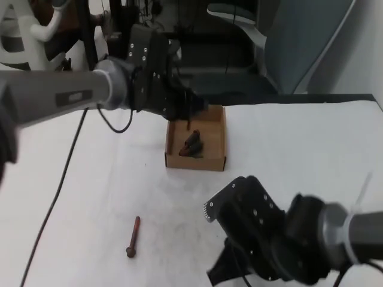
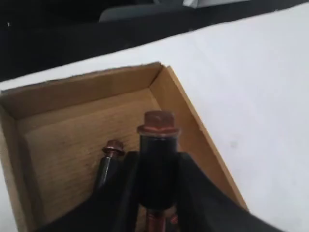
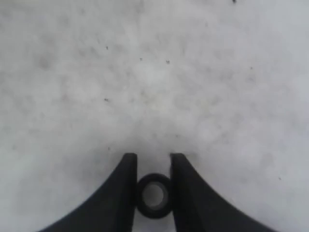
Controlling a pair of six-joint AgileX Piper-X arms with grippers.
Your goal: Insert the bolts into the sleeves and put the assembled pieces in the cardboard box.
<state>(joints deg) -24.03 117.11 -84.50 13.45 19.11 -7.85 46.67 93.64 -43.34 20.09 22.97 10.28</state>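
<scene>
A loose bolt (image 1: 133, 237) lies on the white table (image 1: 299, 155), well apart from the cardboard box (image 2: 87, 92), where a finished piece (image 2: 107, 162) rests. The left claw (image 2: 158, 156) clamps a sleeved bolt (image 2: 157, 137) above the box. The right claw (image 3: 153, 157) pinches a black sleeve (image 3: 153, 194) over the table.

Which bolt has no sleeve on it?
The bare bolt alone on the bench; those in the left gripper and the cardboard box wear dark sleeves.

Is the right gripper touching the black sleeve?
Touching. The right wrist view shows the sleeve wedged between the two fingers of the right gripper, both fingers pressed against its sides with no gap.
</scene>
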